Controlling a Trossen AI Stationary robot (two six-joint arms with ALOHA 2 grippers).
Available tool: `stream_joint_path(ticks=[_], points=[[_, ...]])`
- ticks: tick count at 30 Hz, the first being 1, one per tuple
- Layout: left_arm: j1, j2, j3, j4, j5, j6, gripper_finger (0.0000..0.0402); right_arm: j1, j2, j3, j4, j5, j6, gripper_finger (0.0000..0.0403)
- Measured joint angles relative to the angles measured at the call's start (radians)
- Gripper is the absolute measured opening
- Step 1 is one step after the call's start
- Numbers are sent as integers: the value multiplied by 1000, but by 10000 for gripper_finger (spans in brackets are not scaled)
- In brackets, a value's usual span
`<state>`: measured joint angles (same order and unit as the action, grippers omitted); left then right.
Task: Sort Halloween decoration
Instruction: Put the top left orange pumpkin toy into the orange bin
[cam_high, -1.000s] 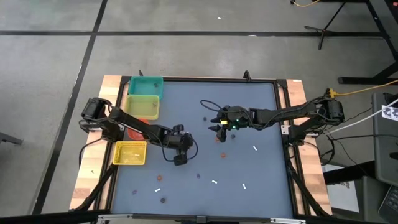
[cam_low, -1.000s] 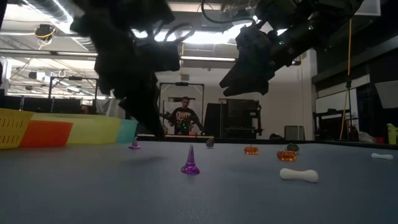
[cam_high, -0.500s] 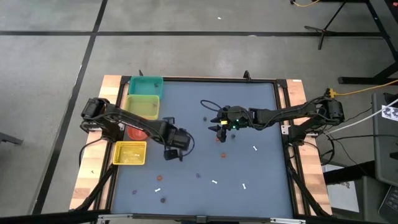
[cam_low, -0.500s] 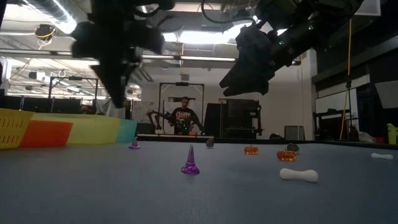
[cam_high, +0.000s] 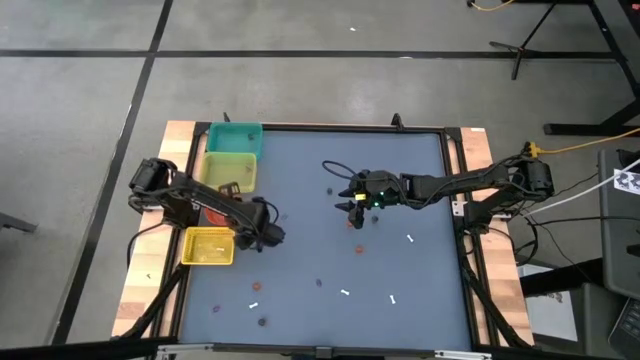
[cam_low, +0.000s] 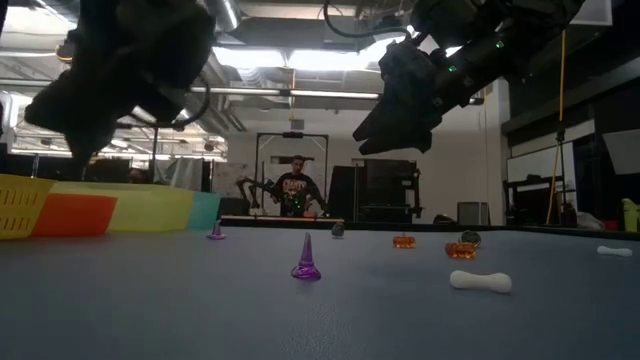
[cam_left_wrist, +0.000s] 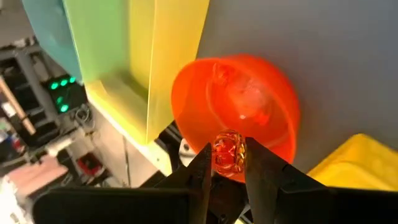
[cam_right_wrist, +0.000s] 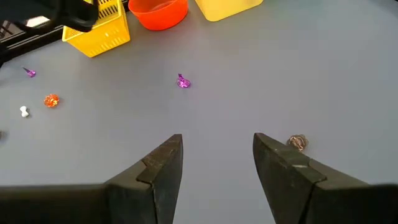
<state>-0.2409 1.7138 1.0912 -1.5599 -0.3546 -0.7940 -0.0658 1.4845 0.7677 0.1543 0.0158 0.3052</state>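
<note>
over the desk's left side, high view: the left gripper (cam_high: 268, 236) hangs over the red bowl, just beside the yellow basket (cam_high: 209, 246); the right gripper (cam_high: 352, 203) waits near mid-desk above loose trinkets
low view: a purple cone (cam_low: 306, 259) stands upright, point up; a white bone (cam_low: 480, 282) lies flat with its long axis across the picture; orange pieces sit farther back; the left arm is a dark blur up high, so its gripper cannot be read here
left wrist view: the left gripper (cam_left_wrist: 226, 163) is narrow, pinched on an orange pumpkin bead (cam_left_wrist: 229, 151); the bead is round, with no long axis and no clear heading; the red bowl (cam_left_wrist: 273, 106) lies straight ahead of the fingertips, the yellow-green bin (cam_left_wrist: 149, 56) to one side of it, the yellow basket (cam_left_wrist: 354, 162) to the other
right wrist view: the right gripper (cam_right_wrist: 214, 160) stands wide and holds nothing; a small brownish trinket (cam_right_wrist: 298, 142) sits just beside one finger (cam_right_wrist: 283, 168), a purple cone (cam_right_wrist: 183, 81) farther ahead
key relation: the bowl is right below the held bead, and the left arm is much the nearer one; judged from this, the bead is already over the bowl, ready for release
</note>
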Motion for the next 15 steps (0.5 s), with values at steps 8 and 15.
stream_joint_path(ticks=[8,15], points=[[-1,0,-95,1,3,-22,61,0,0,0,0,0,0,193],[-1,0,-123,1,4,-113,89,0,0,0,0,0,0,193]])
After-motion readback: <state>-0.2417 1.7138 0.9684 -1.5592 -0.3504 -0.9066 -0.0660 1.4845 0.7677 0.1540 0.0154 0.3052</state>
